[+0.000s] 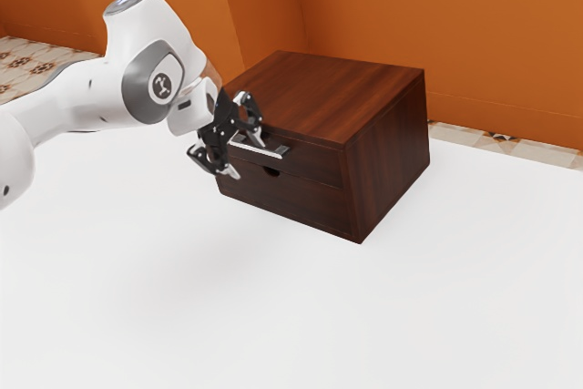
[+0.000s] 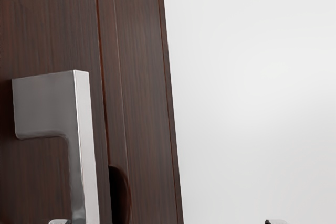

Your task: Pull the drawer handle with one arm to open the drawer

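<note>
one silver handle (image 1: 270, 148), bar lying across the closing line, sits just ahead of the spread, empty gripper (image 1: 242, 148).

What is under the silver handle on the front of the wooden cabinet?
Under the handle is a lower drawer front with a dark notch at its upper edge. The gripper, jaws open, covers its corner toward the exterior view's left.

Cabinet (image 1: 337, 97) on table (image 1: 273, 316), wall (image 1: 410, 6) behind it; handle (image 1: 260, 146) on the upper drawer front (image 1: 310, 163), lower drawer (image 1: 291, 198) beneath; gripper (image 1: 228, 138) just beside the handle's end, on the cabinet's side toward the exterior view's left.
</note>
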Controlling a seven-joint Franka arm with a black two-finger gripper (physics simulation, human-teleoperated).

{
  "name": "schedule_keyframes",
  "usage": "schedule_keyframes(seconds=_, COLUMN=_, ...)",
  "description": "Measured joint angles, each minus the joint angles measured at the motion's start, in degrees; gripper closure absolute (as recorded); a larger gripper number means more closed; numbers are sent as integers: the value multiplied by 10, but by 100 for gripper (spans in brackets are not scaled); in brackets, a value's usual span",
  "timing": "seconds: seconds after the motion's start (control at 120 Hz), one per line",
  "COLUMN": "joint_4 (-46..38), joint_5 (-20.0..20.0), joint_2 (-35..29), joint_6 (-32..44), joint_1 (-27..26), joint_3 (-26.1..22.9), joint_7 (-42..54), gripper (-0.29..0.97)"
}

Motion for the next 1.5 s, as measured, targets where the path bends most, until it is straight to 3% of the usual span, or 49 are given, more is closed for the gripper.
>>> schedule_keyframes(seconds=0.783, joint_4=-1, joint_5=0, joint_2=-2, joint_6=0, joint_1=-1, joint_3=1, joint_7=-35, gripper=55)
schedule_keyframes(seconds=1.5, joint_4=-66, joint_5=5, joint_2=-57, joint_6=-2, joint_1=-2, joint_3=5, joint_7=-49, gripper=61)
